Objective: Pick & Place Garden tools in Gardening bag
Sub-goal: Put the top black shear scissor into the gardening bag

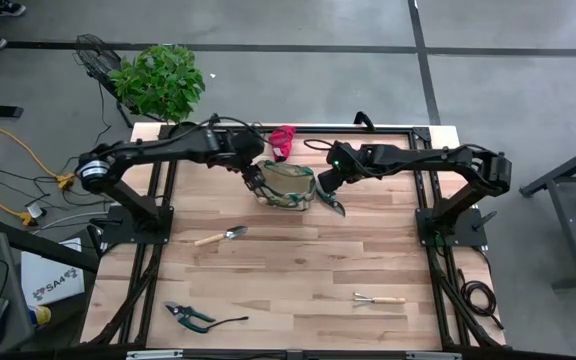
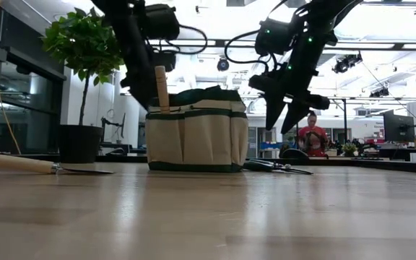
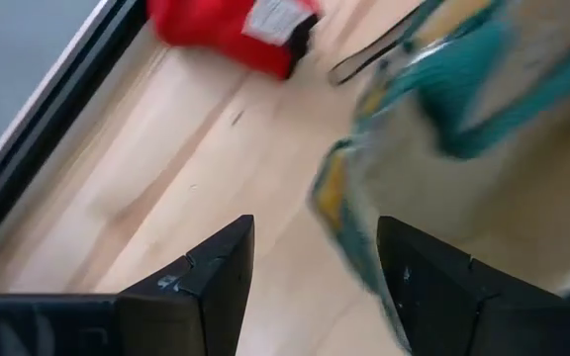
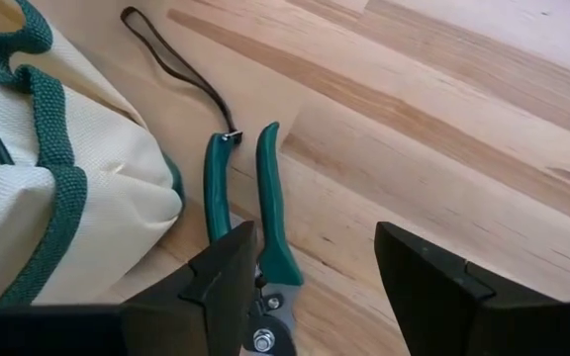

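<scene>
Both pincers gape empty — left pincer [image 1: 255, 180] beside gardening bag [image 1: 288, 184]; right pincer [image 4: 310, 287] over pruners [image 4: 255, 213].

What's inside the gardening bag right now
One wooden handle sticks up out of the gardening bag at its left edge in the low view. Its working end is hidden by the fabric, and the rest of the inside cannot be made out.

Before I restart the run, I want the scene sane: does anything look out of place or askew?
Mostly tidy. The gardening bag stands upright with a wooden handle sticking out of a side pocket. One odd spot: green pruners lie on the table right beside the bag, not in it, under the open right gripper.
</scene>
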Controlling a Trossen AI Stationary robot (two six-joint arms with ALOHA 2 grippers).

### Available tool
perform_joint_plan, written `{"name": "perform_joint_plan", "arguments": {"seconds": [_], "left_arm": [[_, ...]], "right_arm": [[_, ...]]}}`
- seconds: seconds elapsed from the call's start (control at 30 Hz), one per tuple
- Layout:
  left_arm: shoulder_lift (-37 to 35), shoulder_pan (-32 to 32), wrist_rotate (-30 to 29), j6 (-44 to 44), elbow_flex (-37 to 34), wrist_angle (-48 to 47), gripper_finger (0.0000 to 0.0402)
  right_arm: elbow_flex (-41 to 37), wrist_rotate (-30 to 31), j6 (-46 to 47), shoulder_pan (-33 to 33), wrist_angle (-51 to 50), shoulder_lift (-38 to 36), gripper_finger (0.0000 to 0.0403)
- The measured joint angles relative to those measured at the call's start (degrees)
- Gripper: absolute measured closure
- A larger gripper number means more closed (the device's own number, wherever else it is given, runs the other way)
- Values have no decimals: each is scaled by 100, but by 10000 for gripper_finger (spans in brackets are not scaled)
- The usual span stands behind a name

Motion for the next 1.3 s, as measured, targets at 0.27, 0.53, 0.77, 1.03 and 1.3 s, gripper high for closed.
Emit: {"name": "perform_joint_plan", "arguments": {"seconds": [0.27, 0.53, 0.77, 1.03, 1.3], "left_arm": [[63, 0, -614, -125, 0, -547, 194], [63, 0, -472, -147, 0, -852, 194], [0, -7, -256, -116, 0, -800, 194], [-358, -44, -135, 24, 0, -602, 194], [-719, -46, 59, 27, 0, -607, 194]], "right_arm": [[0, 1, 17, 0, -58, 2, 204], [0, 2, 20, 2, 66, 69, 204], [-1, 1, -176, 11, 565, 598, 204], [-2, -1, -281, 11, 718, 1048, 204], [-2, -9, -352, 11, 1091, 1424, 204]]}}
